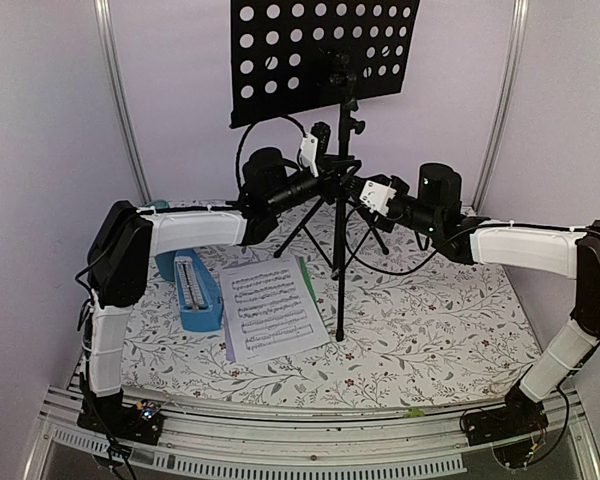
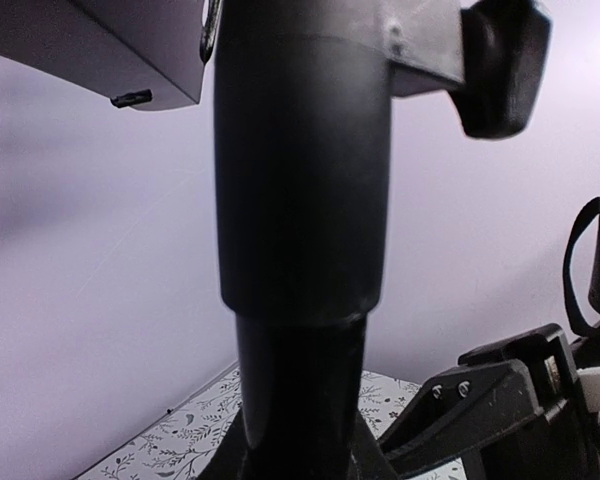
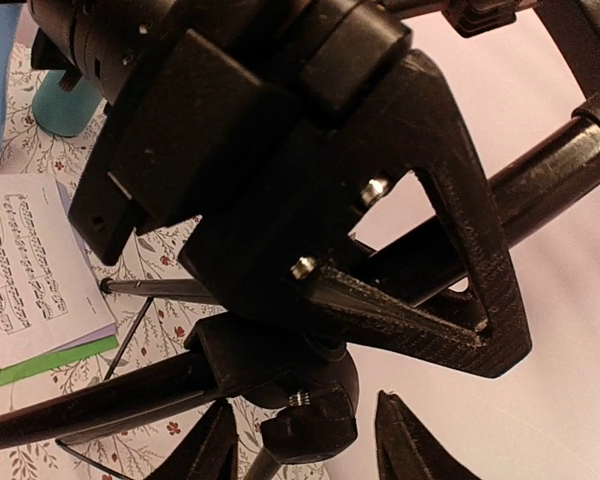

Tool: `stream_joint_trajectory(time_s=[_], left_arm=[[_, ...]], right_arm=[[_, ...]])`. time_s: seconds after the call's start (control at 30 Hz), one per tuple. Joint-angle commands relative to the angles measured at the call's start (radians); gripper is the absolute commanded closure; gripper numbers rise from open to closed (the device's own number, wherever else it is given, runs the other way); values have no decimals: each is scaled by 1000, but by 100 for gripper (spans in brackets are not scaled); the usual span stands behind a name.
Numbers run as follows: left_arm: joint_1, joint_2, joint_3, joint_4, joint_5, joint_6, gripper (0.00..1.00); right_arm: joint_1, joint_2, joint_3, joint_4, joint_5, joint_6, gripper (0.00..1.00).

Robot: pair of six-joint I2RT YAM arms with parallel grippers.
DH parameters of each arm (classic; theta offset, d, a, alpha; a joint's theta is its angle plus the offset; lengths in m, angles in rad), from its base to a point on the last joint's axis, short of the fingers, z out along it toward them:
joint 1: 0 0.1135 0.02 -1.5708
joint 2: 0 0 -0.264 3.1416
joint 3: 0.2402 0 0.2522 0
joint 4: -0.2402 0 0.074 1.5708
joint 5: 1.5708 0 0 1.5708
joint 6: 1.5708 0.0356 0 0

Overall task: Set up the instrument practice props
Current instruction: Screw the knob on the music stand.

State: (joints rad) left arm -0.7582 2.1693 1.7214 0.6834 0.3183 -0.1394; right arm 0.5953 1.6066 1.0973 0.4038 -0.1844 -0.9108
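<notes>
Two arms meet, in the overhead view, at the black tripod music stand (image 1: 340,270), which stands upright on the floral-cloth table (image 1: 430,330) near the middle of its far edge, its perforated desk raised high. The left pincer (image 1: 330,180) is closed on the stand's pole. The right pincer (image 1: 358,190) sits just beside it on the other side of the pole. White and green sheet-music pages (image 1: 270,310) lie flat left of the pole's foot. A small blue pyramid-shaped metronome (image 1: 195,290) stands upright just beside them, towards the left edge. A teal cylinder cup (image 1: 158,205) peeks out behind the left arm.

From the left wrist, the pole (image 2: 302,200) fills the frame, squarely in that pincer's grip. A black triangular finger (image 2: 480,400) of the right pincer shows at the lower right.

From the right wrist, its own two fingertips (image 3: 215,450) stand apart, one on either side of a black knob on the stand, gripping nothing. The left pincer's triangular finger (image 3: 460,280) presses on the pole above. The pages, cup and a sliver of metronome lie at the left.
</notes>
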Motion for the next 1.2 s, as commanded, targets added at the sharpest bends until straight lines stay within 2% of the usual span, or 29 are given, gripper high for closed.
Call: stream_joint_trajectory(time_s=[0.0, 0.4, 0.6, 0.83, 1.17], left_arm=[[-7, 3, 14, -98, 30, -9, 100], [-6, 0, 14, -97, 31, -6, 100], [-7, 0, 10, -93, 32, -6, 100], [-7, -4, 2, -87, 33, -4, 100], [-6, -6, 1, -85, 35, -6, 100]], right_arm=[[9, -14, -4, -6, 38, -56, 56], [9, 20, 76, -134, 13, -55, 76], [8, 35, 138, -221, -8, 7, 87], [-22, 63, 252, -367, -93, 168, 90], [-102, 92, 302, -421, -314, 505, 89]])
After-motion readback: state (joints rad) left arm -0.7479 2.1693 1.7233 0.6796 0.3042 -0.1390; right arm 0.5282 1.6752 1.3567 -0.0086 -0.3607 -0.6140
